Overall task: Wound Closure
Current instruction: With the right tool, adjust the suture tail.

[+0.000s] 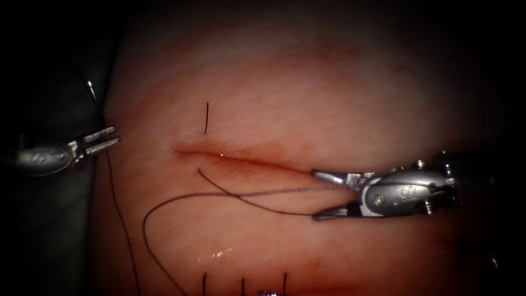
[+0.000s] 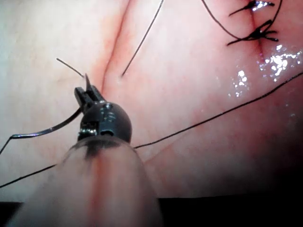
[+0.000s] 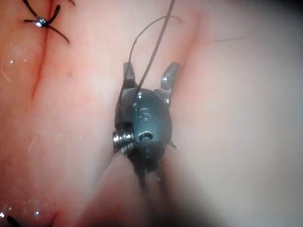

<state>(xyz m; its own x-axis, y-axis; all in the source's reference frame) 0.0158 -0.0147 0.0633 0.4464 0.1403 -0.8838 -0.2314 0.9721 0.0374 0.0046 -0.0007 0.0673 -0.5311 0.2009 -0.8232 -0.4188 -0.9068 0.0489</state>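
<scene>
Right tool agape astride thread

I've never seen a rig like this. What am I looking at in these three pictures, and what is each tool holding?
This is a surgical robot practising stitches on pork belly, the tissue, which has a cut in it. One picture looks down from an endoscope; the other two come from cameras riding on each arm. The left tool, left of the cut, appears to grip the curved needle partway along its curve, clear of the tissue. The right tool has its fingers spread and holds nothing; dark thread runs between them. Finished stitches show nearby.
</scene>
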